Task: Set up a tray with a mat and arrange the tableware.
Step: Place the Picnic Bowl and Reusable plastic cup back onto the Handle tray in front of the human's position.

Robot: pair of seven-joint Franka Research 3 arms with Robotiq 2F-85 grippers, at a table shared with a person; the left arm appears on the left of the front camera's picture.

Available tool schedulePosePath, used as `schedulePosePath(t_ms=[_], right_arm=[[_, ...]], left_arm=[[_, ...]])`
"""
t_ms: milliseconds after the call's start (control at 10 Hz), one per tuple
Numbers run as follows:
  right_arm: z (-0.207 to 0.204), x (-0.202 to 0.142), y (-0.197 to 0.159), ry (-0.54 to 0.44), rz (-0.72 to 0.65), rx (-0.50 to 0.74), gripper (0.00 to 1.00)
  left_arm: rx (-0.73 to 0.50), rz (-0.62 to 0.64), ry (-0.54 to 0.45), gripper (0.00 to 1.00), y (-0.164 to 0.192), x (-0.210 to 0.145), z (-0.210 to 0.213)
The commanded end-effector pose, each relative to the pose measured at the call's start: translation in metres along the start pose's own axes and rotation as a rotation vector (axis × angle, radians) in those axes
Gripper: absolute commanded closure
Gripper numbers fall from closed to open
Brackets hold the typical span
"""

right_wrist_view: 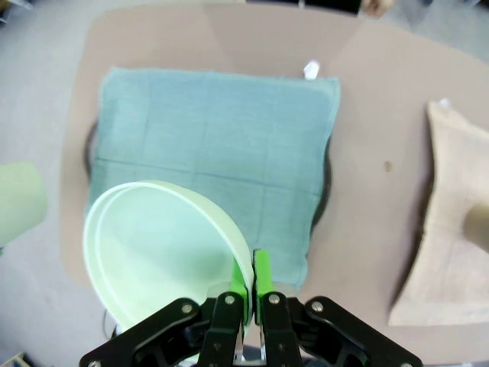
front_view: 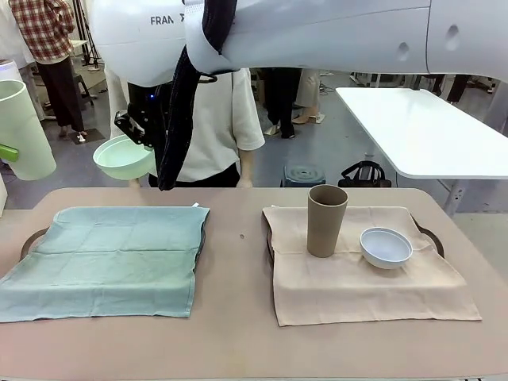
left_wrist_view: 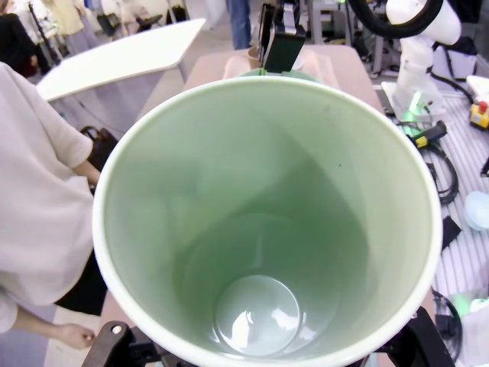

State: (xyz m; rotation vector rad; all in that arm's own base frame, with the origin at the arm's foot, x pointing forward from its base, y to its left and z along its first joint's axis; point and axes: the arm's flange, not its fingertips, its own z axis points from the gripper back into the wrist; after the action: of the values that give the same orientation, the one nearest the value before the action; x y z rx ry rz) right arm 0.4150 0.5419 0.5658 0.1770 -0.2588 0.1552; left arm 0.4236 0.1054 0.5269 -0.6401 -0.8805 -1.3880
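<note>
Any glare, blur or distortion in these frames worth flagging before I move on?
Front view: sharp, evenly lit, soft shadows beside the tan tumbler. Left wrist view: wide-angle stretch of the mint tumbler, with glare on its bottom. Right wrist view: the mint bowl slightly soft, the green mat sharp.

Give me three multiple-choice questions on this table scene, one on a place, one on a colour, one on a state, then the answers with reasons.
1. Where does the tan-brown tumbler stand?
A. On the beige mat
B. On the green mat
C. On the bare table

2. What colour is the bowl beside that tumbler?
A. Mint green
B. Pale blue-white
C. Tan-brown

3. What is the state of the right gripper?
A. Open and free
B. Shut on the mint green bowl's rim
C. Shut on a mat

Answers:
1 A: it stands upright on the beige mat.
2 B: the pale blue-white bowl sits to its right.
3 B: its green pads pinch the rim of the mint green bowl above the green mat.
</note>
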Motion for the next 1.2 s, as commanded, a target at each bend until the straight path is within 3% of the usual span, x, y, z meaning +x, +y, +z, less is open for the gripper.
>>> schedulePosePath(t_ms=[0, 300, 600, 800, 900, 1000, 1100], right_arm=[[-0.044, 0.004, -0.012, 0.014, 0.002, 0.099, 0.95], [-0.114, 0.001, -0.015, 0.028, 0.013, 0.117, 0.95], [-0.154, -0.004, -0.019, 0.045, 0.004, 0.090, 0.95], [-0.167, -0.007, -0.023, 0.077, -0.015, 0.079, 0.95], [-0.162, -0.007, -0.025, 0.117, -0.038, -0.009, 0.95], [-0.167, -0.002, -0.017, 0.076, -0.005, 0.069, 0.95], [-0.167, -0.002, -0.017, 0.076, -0.005, 0.069, 0.95]], left_arm=[[-0.019, 0.010, -0.004, 0.15, 0.003, -0.021, -0.014], [-0.025, 0.033, -0.031, 0.15, 0.008, -0.070, -0.039], [-0.040, 0.039, -0.017, 0.15, 0.011, -0.110, -0.070], [-0.058, 0.061, -0.036, 0.15, 0.013, -0.126, -0.084], [-0.056, 0.100, -0.027, 0.15, 0.012, -0.124, -0.083], [-0.074, 0.078, -0.011, 0.15, 0.010, -0.125, -0.078], [-0.074, 0.078, -0.011, 0.15, 0.010, -0.125, -0.078]])
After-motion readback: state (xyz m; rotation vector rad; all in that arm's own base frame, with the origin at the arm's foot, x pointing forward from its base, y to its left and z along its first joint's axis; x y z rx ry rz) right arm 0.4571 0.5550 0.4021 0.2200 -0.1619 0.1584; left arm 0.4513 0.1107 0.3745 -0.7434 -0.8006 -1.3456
